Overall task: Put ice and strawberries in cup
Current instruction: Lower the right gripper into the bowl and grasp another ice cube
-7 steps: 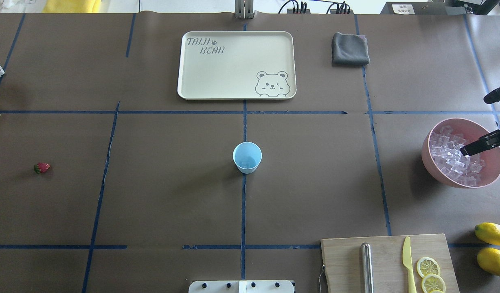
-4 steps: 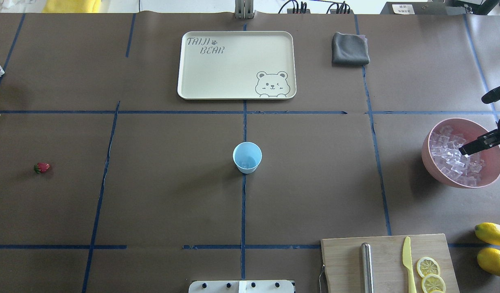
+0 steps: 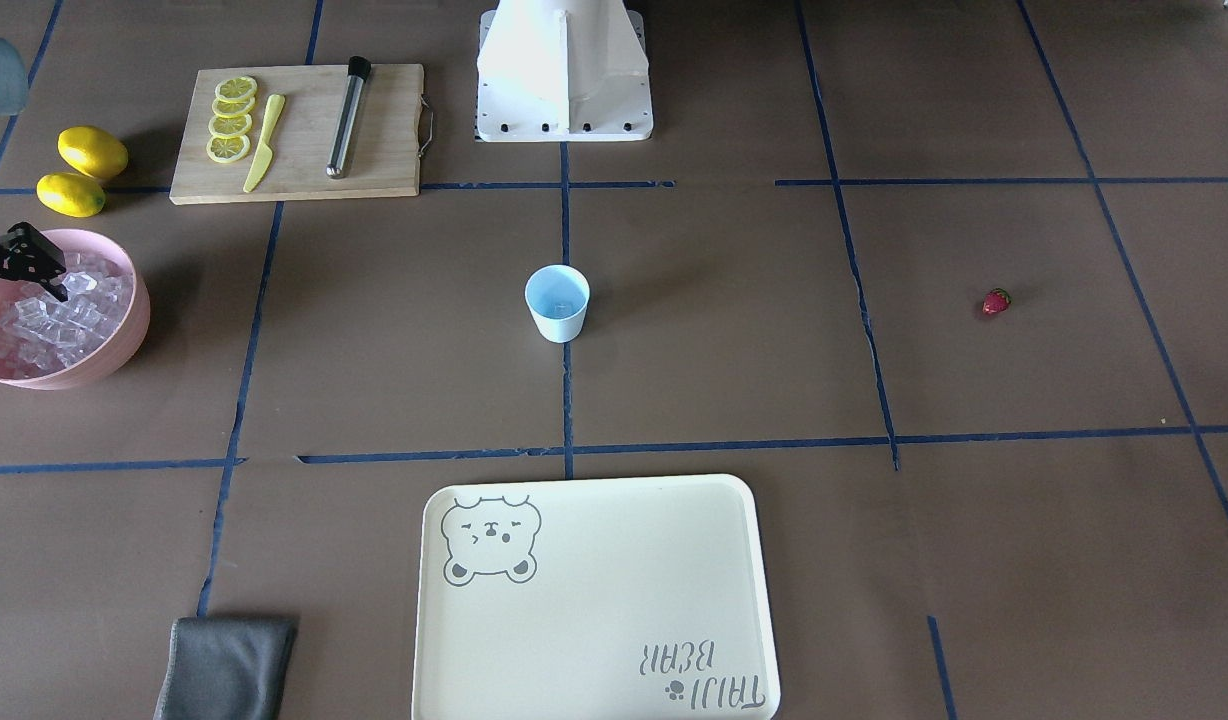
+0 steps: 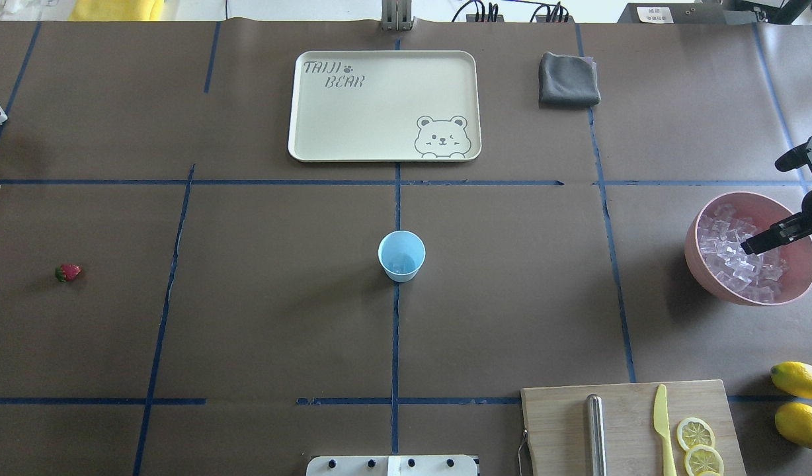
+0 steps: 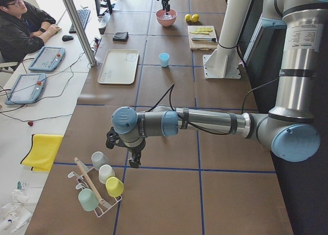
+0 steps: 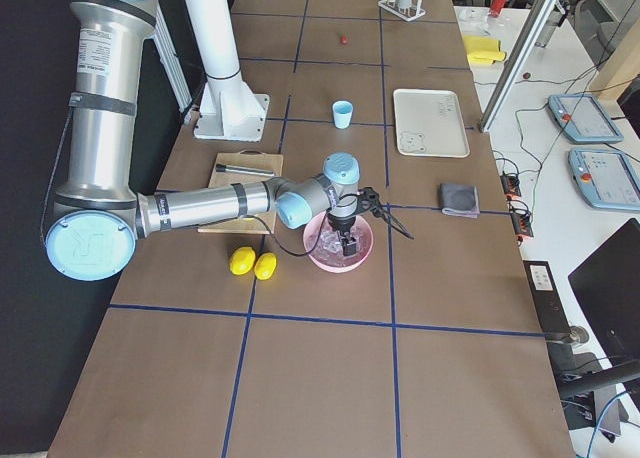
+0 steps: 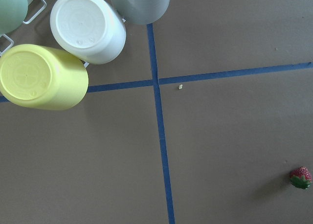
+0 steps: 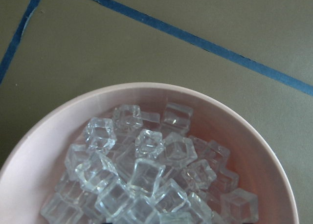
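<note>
Overhead view: the cup (image 4: 401,256) stands upright mid-desk (image 4: 280,297) on a blue tape line. The strawberry (image 4: 67,272) lies alone far to the left. A pink bowl (image 4: 803,281) heaped with ice (image 4: 730,261) sits at the right edge.
Right fingers (image 4: 770,237): spread wide with nothing between them. One tip hangs over the ice inside the bowl and the other points out past the far rim. Whether the tip touches the ice cannot be told.
Right wrist view: only the bowl and the ice, seen close from above; no fingers show.
Left fingers (image 5: 132,162): seen only in the left side view, pointing down over the desk beside a rack of mugs (image 5: 100,186). They are wide apart.
Left wrist view: mug bottoms at top left, the strawberry at the lower right corner, well apart.
Cup contents: a faint clear shape at the bottom, too small to name.
</note>
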Controlling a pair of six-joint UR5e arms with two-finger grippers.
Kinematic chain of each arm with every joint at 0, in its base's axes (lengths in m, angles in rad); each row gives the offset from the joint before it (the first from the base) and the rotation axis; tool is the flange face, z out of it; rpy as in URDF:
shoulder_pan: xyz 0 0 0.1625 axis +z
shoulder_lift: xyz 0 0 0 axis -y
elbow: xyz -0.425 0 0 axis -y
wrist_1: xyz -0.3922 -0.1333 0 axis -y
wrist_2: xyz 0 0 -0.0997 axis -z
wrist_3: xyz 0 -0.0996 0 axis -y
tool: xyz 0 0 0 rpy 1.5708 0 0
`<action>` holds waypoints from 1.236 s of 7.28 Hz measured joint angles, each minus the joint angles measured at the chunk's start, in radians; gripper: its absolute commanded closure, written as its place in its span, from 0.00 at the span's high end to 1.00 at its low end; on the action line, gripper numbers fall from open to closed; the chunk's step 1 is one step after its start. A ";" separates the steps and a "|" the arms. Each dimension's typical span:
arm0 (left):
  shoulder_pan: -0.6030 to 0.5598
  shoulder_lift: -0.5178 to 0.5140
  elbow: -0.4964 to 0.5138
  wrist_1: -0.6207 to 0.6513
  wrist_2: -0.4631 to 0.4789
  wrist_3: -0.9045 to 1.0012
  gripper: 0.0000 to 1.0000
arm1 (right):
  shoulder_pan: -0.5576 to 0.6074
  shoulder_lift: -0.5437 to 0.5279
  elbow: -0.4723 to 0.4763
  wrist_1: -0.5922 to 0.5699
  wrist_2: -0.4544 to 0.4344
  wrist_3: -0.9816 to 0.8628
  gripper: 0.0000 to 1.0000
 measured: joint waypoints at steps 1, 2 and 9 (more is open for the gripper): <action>0.000 0.000 0.000 0.000 0.000 0.000 1.00 | -0.001 0.002 -0.003 0.000 0.000 0.000 0.43; 0.000 0.001 -0.001 0.000 0.000 0.000 1.00 | -0.002 0.002 -0.003 -0.002 0.001 0.000 0.02; 0.000 0.000 -0.002 0.000 0.000 0.000 1.00 | 0.004 0.003 0.009 -0.013 0.012 0.000 0.00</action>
